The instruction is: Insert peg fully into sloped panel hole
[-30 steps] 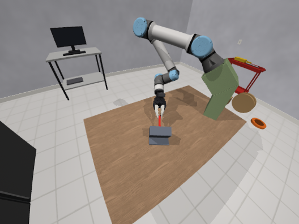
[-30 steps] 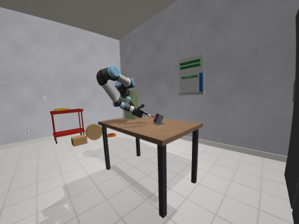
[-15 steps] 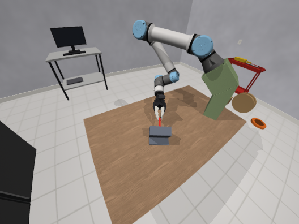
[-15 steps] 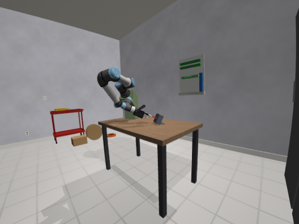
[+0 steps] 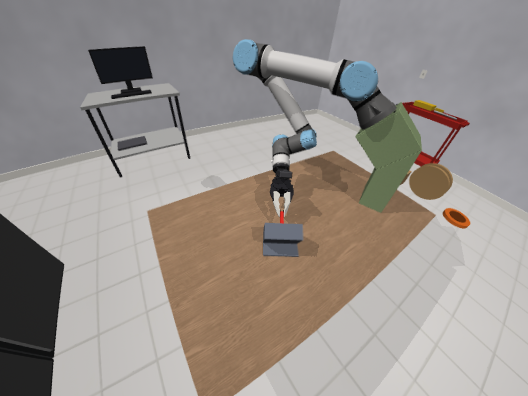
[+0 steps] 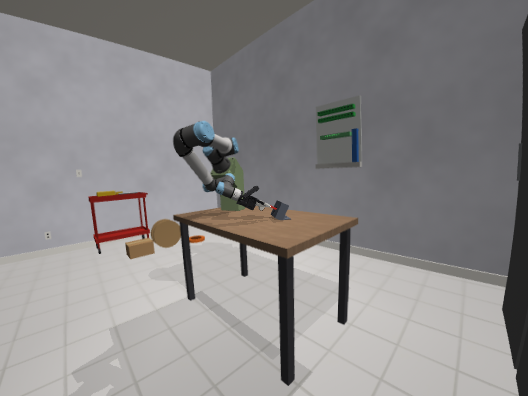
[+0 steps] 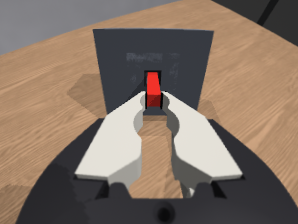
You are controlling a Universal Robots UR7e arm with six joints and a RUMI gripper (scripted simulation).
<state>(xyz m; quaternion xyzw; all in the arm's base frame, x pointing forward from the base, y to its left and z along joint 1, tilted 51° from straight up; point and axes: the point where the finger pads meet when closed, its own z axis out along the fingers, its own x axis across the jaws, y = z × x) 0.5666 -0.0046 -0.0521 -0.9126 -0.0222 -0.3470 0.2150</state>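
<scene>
My gripper (image 5: 282,209) (image 6: 263,204) (image 7: 153,93) is shut on a red peg (image 5: 282,216) (image 6: 270,205) (image 7: 153,90). The peg points forward into the dark hole (image 7: 152,75) in the grey sloped panel (image 5: 283,232) (image 6: 283,209) (image 7: 117,55), which stands on the wooden table (image 5: 235,295) (image 6: 300,232) (image 7: 40,85). In the wrist view the peg's far end sits inside the hole's opening, and only a short red length shows between the fingertips and the panel. The fingertips are close to the panel face.
The arm's green base block (image 5: 390,157) stands at the table's far right edge. A red cart (image 5: 440,130) (image 6: 120,217), a round wooden disc (image 5: 430,181) and an orange ring (image 5: 456,218) are on the floor beyond. A desk with a monitor (image 5: 122,67) stands at the far left.
</scene>
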